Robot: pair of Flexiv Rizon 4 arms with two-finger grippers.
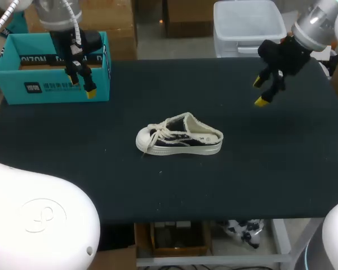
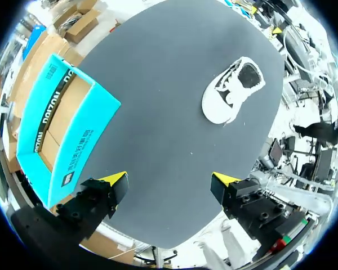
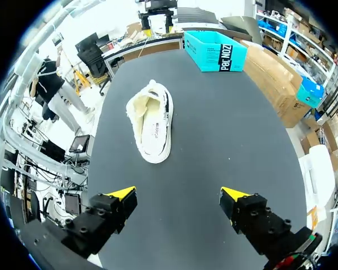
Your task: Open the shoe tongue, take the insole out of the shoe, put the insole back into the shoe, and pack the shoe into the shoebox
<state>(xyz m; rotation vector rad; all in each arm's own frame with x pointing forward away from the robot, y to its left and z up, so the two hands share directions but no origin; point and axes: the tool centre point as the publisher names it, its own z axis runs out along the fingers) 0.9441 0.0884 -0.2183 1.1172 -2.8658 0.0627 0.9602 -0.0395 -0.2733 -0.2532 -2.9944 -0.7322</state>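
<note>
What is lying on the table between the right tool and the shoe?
Nothing. Only bare dark table separates the right tool from the shoe, as the head view and right wrist view show.

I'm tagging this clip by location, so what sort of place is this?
Probably a robotics lab test bench, not a shop: a dark-covered table holds one shoe and an open teal shoebox, with the left hand and right hand poised open above it.
</note>
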